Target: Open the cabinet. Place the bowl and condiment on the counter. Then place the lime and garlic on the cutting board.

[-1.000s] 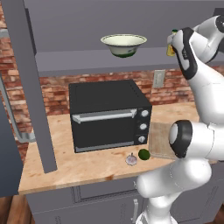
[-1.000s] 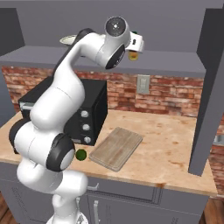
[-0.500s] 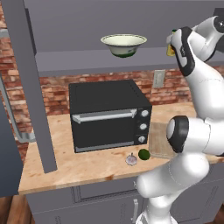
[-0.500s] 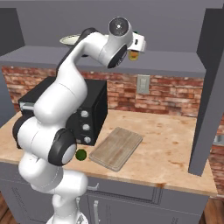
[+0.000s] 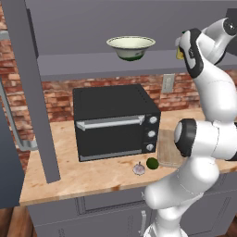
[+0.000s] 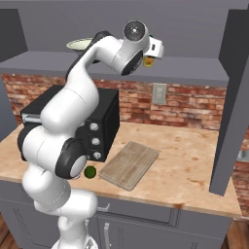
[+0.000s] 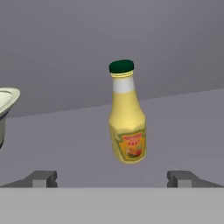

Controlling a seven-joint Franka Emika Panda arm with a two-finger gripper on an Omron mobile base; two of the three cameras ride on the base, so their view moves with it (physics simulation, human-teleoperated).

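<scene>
A yellow condiment with dark green cap, a cream bowl on green base, a black oven, red brick wall.

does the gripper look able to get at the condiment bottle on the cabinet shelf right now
Probably yes: the open gripper faces the upright condiment, nothing stands between them, and the bowl sits off to one side.

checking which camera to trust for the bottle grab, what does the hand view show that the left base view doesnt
Hand view alone: the condiment's whole body, upright on the cabinet shelf, label and green cap clear, centred between the open tool's fingertips but not yet touched.

Left base view alone: the black oven, garlic and lime on the counter, plus the arm.

Both: the bowl on the shelf.
</scene>
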